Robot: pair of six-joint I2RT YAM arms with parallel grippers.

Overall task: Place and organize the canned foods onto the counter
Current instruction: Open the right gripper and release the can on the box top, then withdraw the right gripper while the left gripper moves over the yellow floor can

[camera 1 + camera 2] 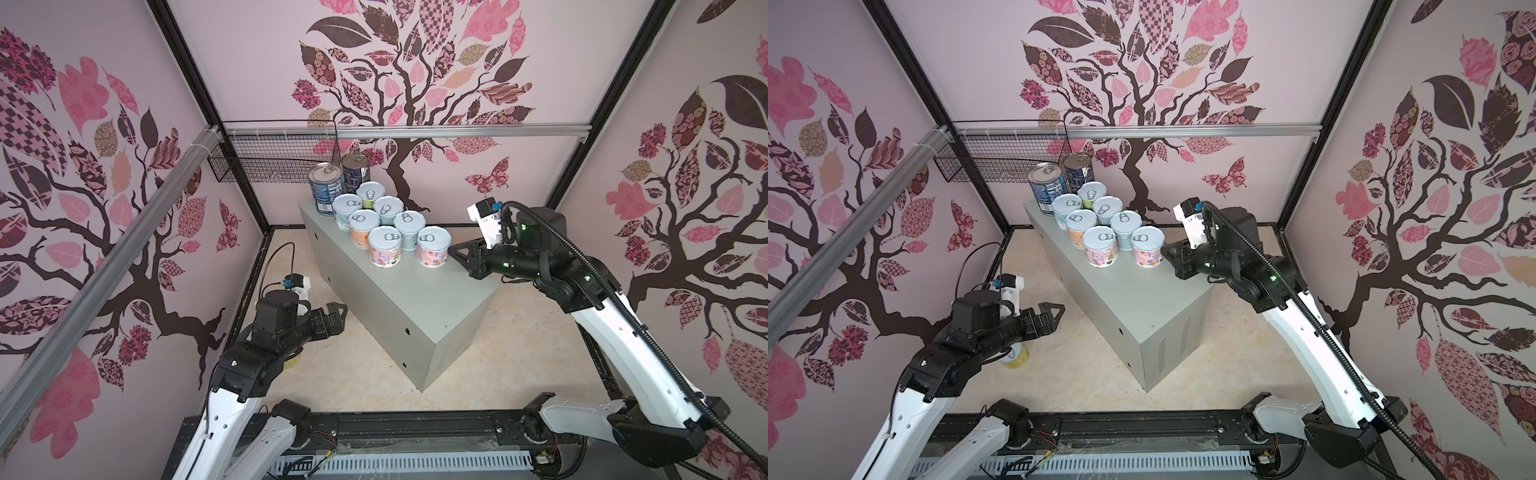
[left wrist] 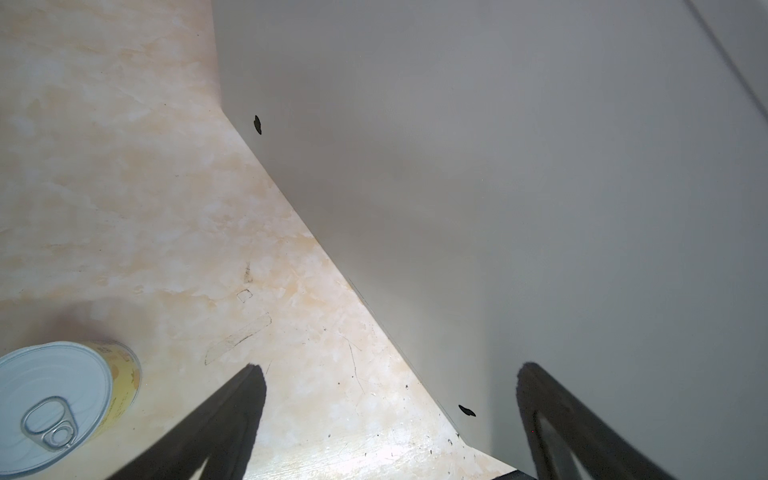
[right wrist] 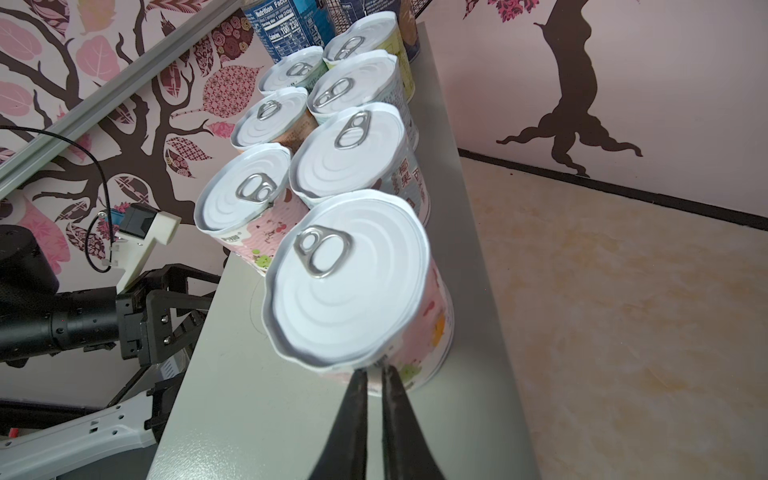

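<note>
The closed right tool [image 1: 452,250] is set at three o'clock of a pink can [image 1: 433,248]; the left tool [image 2: 388,374] is spread wide.

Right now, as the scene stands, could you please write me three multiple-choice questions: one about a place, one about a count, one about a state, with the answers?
1. Where does the yellow-labelled can stand?
A) on the counter
B) on the floor beside the counter
C) stacked on another can

2. How many short white-lidded cans stand on the counter?
A) five
B) seven
C) nine

3. In what state is the right gripper?
A) shut
B) wide open
C) gripping the yellow-labelled can

Answers:
1 B: the left wrist view shows it on the marbled floor, near the open left gripper.
2 B: both top views show seven, with two taller dark-blue cans behind them.
3 A: its fingers lie together at the nearest pink-labelled can, holding nothing.
</note>
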